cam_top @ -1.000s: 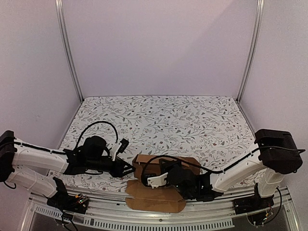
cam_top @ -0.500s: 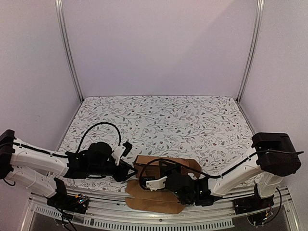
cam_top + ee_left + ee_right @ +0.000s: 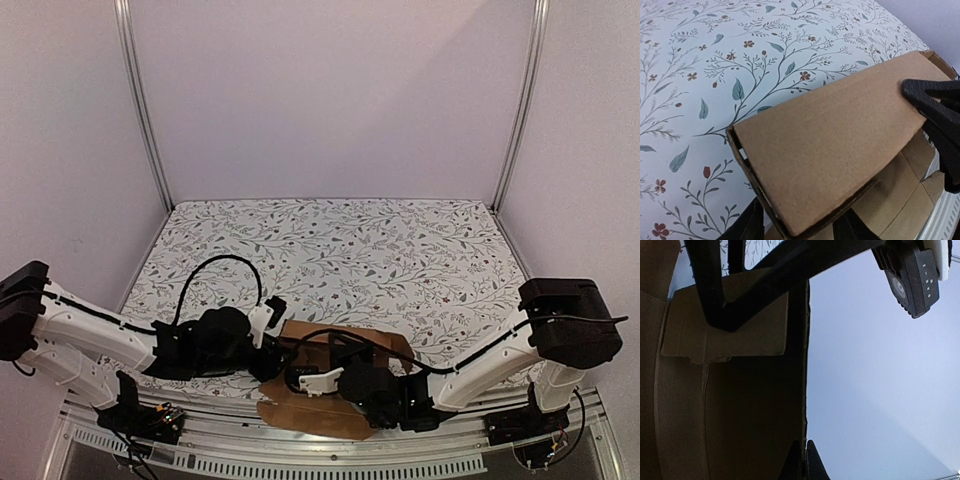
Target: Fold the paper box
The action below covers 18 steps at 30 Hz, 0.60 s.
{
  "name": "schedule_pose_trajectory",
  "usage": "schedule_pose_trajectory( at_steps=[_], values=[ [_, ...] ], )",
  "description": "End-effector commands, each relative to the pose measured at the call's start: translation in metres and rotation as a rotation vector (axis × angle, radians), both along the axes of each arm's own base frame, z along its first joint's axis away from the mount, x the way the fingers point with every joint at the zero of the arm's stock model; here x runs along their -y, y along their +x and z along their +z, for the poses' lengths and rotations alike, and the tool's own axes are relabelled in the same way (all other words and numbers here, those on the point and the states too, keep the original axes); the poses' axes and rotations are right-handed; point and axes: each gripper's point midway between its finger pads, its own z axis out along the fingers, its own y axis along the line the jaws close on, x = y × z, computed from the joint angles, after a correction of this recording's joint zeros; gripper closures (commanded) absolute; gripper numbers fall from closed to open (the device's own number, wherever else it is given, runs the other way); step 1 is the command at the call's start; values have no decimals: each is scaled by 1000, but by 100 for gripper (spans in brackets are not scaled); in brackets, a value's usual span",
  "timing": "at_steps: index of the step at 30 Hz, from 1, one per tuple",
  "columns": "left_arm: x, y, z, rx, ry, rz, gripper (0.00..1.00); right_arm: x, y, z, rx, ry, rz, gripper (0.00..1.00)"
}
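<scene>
The paper box (image 3: pixel 355 340) is a brown cardboard carton lying near the table's front edge, with a flat flap (image 3: pixel 300 415) spread towards the rail. In the left wrist view its folded end flap (image 3: pixel 830 140) fills the middle. My left gripper (image 3: pixel 802 210) stands open, one finger on each side of the box's near corner. My right gripper (image 3: pixel 804 442) is shut on the thin edge of a box wall (image 3: pixel 730 335), seen from inside the carton. From above, the left gripper (image 3: pixel 272 362) and the right gripper (image 3: pixel 300 380) meet at the box's left end.
A floral cloth (image 3: pixel 330 250) covers the table. A metal rail (image 3: pixel 330 450) runs along the near edge, and upright posts (image 3: pixel 140 100) stand at the back corners. Black cables (image 3: pixel 215 262) loop over both arms. The right gripper's fingers (image 3: pixel 935 120) reach in at a wall of the box.
My left arm has moved right, up to the box's left end, and its jaws have widened. The right gripper has barely moved, and the front flap has shifted only slightly.
</scene>
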Motion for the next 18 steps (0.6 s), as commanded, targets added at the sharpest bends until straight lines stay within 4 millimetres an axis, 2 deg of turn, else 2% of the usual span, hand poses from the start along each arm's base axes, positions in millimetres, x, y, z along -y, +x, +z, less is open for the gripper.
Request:
schedule_pose_trajectory(
  at_steps=[1,7,11,18],
  values=[
    [11,9,10,64,-16,51,54,-5,-4,-1,-4,26,-13,100],
    [3,18,8,110,22,124,55,-4,-5,-3,-13,32,-17,100],
    [0,24,8,134,29,156,59,-3,-6,-4,-23,47,-21,100],
    [13,26,13,177,-7,117,73,-5,-7,-6,-55,77,-29,100]
  ],
)
